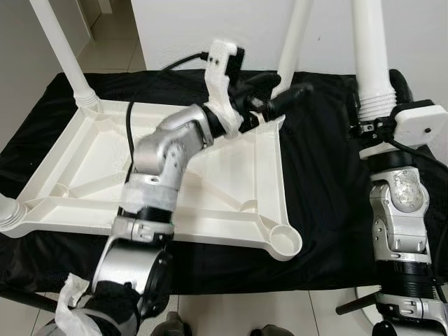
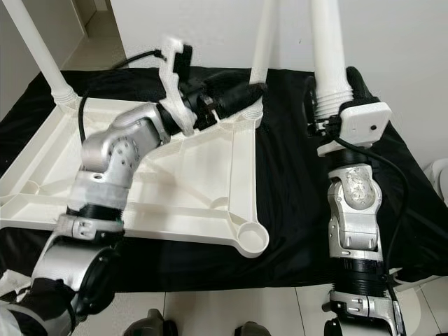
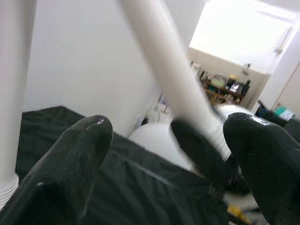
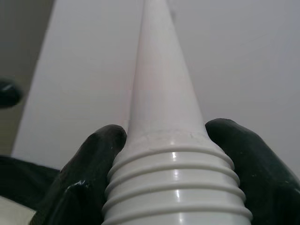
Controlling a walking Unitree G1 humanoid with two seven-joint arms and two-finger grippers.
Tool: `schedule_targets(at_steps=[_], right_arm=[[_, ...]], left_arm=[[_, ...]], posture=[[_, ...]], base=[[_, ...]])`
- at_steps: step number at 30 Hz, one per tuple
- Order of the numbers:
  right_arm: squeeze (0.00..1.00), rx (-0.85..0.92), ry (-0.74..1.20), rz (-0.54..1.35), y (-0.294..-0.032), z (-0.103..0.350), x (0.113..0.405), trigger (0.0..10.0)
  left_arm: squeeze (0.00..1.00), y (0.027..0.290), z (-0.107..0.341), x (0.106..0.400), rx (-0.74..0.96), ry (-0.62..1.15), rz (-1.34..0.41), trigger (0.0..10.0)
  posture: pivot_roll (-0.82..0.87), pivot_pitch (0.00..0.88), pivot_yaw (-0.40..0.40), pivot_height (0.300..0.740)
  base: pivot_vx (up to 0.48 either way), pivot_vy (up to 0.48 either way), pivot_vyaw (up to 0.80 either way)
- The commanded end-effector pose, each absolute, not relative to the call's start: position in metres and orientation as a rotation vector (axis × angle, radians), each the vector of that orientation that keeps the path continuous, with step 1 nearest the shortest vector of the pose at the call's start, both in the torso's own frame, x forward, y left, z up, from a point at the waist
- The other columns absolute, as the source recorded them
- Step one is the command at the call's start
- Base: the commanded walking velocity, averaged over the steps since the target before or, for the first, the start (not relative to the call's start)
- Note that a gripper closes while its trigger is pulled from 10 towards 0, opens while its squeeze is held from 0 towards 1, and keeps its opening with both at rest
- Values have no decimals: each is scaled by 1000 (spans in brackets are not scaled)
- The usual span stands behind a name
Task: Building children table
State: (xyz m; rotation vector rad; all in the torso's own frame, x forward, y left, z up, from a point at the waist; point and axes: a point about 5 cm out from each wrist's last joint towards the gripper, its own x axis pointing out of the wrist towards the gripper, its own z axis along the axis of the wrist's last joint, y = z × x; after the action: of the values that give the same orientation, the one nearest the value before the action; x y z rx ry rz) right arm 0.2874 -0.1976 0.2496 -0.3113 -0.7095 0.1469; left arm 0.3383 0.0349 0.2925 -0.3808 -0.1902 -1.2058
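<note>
The white plastic tabletop [image 1: 210, 175] lies upside down on a black cloth [image 1: 322, 175], its ribbed underside up and a round socket at each corner. A leg [image 1: 59, 49] stands in the far left corner, another leg [image 1: 294, 42] rises from the far right corner, and the top of a third shows at the near left corner [image 1: 8, 210]. The near right socket [image 1: 283, 241] is empty.

The fourth leg [image 1: 371, 49] is upright in the right gripper [image 1: 374, 115], well apart from the tabletop over the cloth on the robot's right. In the right wrist view its black fingers [image 4: 86, 173] are clenched on either side of the leg's threaded end [image 4: 176, 187].

The left gripper [image 1: 280, 98] reaches through the air towards the leg in the right gripper. In the left wrist view its fingers [image 3: 70, 159] stand spread, with the blurred white leg [image 3: 173, 84] passing between them; they do not touch it yet.

The step in hand looks like passing the last leg from the right gripper to the left. To do it well, the right arm should bring the leg between the left gripper's open fingers and keep it steady. The left gripper should take hold of the leg before the right one lets go.
</note>
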Motion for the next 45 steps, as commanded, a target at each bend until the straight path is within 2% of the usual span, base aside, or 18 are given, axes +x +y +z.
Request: schedule_targets(at_steps=[1,6,11,18,19,20,21,30,45], right_arm=[[0,-337,-705,166,-195,249,285,10000],[0,-356,-698,175,-195,248,283,10000],[0,-371,-655,208,-194,239,279,10000],[0,-371,-623,245,-189,231,276,10000],[0,-371,-599,278,-180,224,275,10000],[0,-371,-599,278,-180,224,275,10000],[0,-362,-586,298,-173,218,274,10000],[0,-331,-562,330,-160,210,271,10000],[0,-276,-409,387,-138,165,243,10000]], left_arm=[[0,37,292,339,-394,-164,-1226,10000],[0,37,293,337,-364,-173,-1259,10000],[0,34,298,338,-449,-122,-1305,10000],[0,29,293,341,-466,-51,-1297,10000],[0,20,280,348,-438,48,-1232,10000],[0,20,280,348,-438,48,-1232,10000],[0,13,264,354,-367,137,-1164,10000],[0,10,244,363,-344,270,-1051,10000],[0,19,262,377,-589,319,-1029,10000]], posture=[[-29,0,34,740],[-34,0,34,740],[-40,0,34,740],[-46,0,36,740],[-51,0,39,740],[-51,0,39,740],[-51,0,39,740],[-53,0,42,740],[-57,10,45,740]], base=[[0,0,0],[0,0,0],[0,0,0],[0,0,0],[0,0,0],[0,0,0],[0,0,0],[0,0,0],[0,0,0]])
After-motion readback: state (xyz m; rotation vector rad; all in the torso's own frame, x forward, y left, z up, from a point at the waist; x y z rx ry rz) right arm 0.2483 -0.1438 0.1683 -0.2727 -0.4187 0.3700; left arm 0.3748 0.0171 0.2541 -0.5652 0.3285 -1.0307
